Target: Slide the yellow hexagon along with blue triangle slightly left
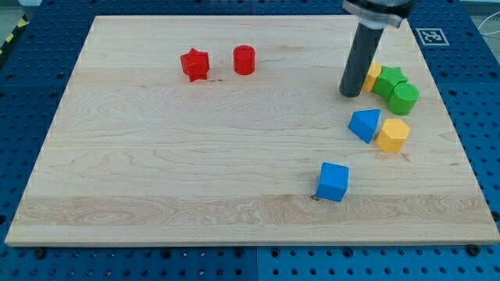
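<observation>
- Spanning nearly the whole view, the wooden board (195,172) lay on a blue pegboard table (23,125), with most of its blocks gathered toward the right side.
- The arm carried no claw at all, so nothing could be wide, narrow or holding; it ended in a dark rod whose lower end, my tip (351,94), stood on the board at the far right.
- My tip sat just left of a far cluster: a yellow block (373,76), partly hidden behind the rod so its shape was hard to judge, a green star (388,80) and a green cylinder (405,97).
- The blue cube (333,182) stood alone nearer the front edge, well apart from my tip.
- The blue triangle (365,125) lay nearer than my tip and slightly to its right, touching or almost touching its partner.
- The yellow hexagon (393,135) sat just right of the blue triangle, so the pair lined up roughly left to right.
- A red star (195,65) and red cylinder (244,59) waited at the far left-centre, out of the way.
- To do the step well, I judged my tip had to round the pair on the near side, clear of the green cluster, settle just right of the hexagon, then press left through its middle so the hexagon drove the triangle ahead; a short, centred push should have kept them together.
</observation>
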Robot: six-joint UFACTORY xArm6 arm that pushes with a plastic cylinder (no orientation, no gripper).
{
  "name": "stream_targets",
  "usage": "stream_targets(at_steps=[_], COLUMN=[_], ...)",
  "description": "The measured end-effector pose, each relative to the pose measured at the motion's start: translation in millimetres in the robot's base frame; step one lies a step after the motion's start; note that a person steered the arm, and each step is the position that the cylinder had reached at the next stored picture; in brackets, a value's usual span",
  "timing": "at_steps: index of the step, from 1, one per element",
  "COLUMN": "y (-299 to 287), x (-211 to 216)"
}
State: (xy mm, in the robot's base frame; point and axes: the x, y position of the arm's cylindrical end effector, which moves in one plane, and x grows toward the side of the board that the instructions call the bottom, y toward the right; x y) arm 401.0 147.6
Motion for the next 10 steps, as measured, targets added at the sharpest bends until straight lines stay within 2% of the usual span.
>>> stream_targets(at_steps=[2,3,5,6,7,10], y=[-44,-43,43,93,119,103], x=[77,99,122,120,110,89])
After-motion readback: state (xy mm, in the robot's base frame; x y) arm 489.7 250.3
